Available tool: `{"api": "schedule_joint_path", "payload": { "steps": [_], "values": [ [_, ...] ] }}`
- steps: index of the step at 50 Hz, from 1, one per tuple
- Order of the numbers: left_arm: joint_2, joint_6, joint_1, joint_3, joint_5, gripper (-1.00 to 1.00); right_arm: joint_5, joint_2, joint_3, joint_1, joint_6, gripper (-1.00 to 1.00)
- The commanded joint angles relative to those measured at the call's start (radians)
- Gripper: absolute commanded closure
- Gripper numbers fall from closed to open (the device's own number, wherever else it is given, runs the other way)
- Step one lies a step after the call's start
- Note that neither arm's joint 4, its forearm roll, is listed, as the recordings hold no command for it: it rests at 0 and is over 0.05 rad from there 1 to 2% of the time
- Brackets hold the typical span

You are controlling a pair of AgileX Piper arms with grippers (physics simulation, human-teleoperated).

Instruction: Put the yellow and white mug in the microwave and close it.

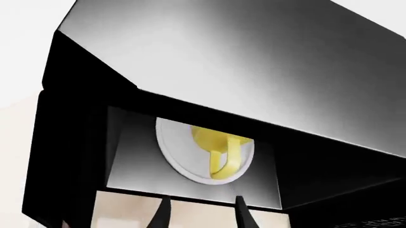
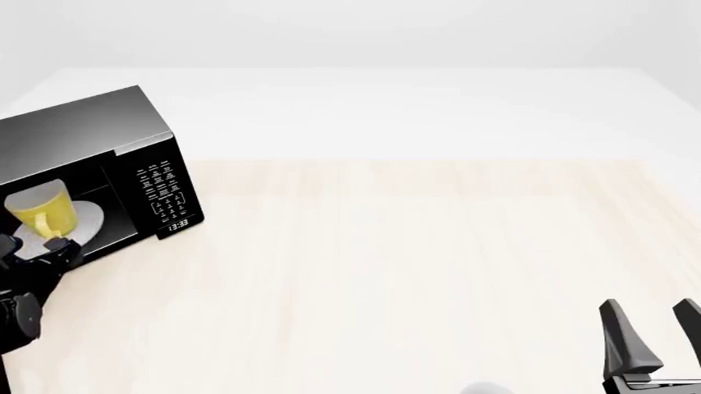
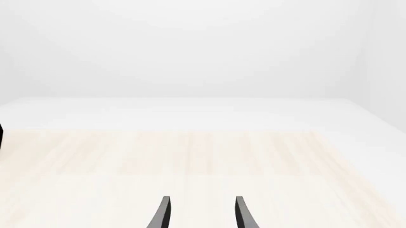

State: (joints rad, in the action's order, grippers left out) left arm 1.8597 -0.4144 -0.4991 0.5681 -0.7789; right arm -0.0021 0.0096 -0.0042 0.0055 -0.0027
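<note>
The black microwave stands at the table's far left with its cavity showing. Inside, the yellow and white mug sits upright on the round white turntable plate. In the left wrist view the mug lies straight ahead on the plate, handle toward the camera. My left gripper hovers just outside the cavity mouth, open and holding nothing. My right gripper is low at the near right, far from the microwave, open and empty.
The microwave's button panel and clock face the middle of the table. A black slab beside the cavity may be the swung-out door. The pale wood table runs right toward a white backdrop.
</note>
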Motion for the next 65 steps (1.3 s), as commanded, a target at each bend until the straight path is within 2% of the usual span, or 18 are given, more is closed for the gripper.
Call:
{"api": "schedule_joint_path", "payload": {
  "steps": [1,18,39,52,65],
  "values": [
    [-0.087,-0.017,0.021,-0.053,0.014,-1.0,0.0,0.0,0.0,0.0,0.0,-1.0],
    [-0.333,0.017,0.072,-0.13,0.104,-1.0,0.0,0.0,0.0,0.0,0.0,-1.0],
    [-0.693,0.157,0.101,-0.186,0.296,-1.0,0.0,0.0,0.0,0.0,0.0,-1.0],
    [-0.882,0.237,0.125,-0.173,0.444,-1.0,0.0,0.0,0.0,0.0,0.0,-1.0],
    [-1.028,0.28,0.122,-0.113,0.612,-1.0,0.0,0.0,0.0,0.0,0.0,-1.0]
  ]
}}
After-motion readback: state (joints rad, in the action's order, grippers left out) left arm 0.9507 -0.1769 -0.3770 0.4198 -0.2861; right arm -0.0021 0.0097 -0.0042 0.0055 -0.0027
